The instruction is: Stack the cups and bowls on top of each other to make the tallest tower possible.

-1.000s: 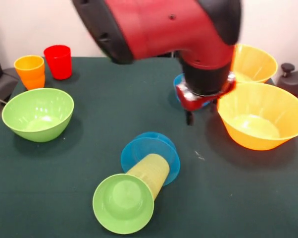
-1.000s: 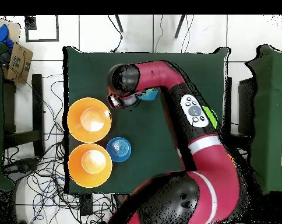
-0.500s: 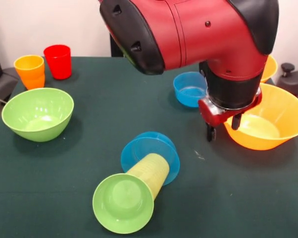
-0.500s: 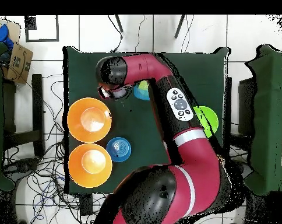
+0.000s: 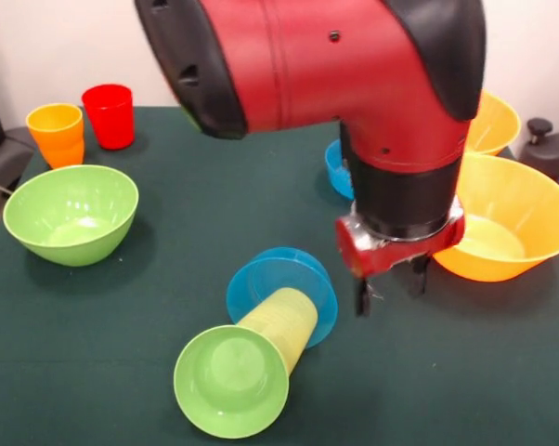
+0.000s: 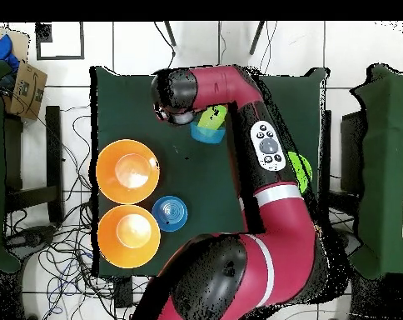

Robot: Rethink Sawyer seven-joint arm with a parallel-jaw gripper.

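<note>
— Claw [image 5: 389, 290] first: how does it stand?
— Two dark fingers [image 5: 361, 297] hang apart with nothing between them, just above the desk [image 5: 168, 269], right of the fallen pile.
— Now left to right, front view.
— Far left, an orange cup [image 5: 57, 133] with a red cup [image 5: 109, 115] just beside it. Nearer, a big green bowl [image 5: 71, 214] sits upright.
— And the middle?
— The pile lies on its side: a small green bowl [image 5: 230, 381] nearest, mouth toward the camera, a yellow cup [image 5: 281, 321] behind it, a blue bowl [image 5: 281, 289] behind that, all touching.
— Right side?
— A second blue bowl [image 5: 338, 167] shows partly behind the arm [image 5: 326, 65]. Two large orange bowls stand upright side by side, the nearer one [image 5: 507, 232] just right of the claw, the farther one [image 5: 491, 119] beyond it.
— Overhead?
— Both orange bowls lie side by side there, with a blue bowl just beside them.
</note>
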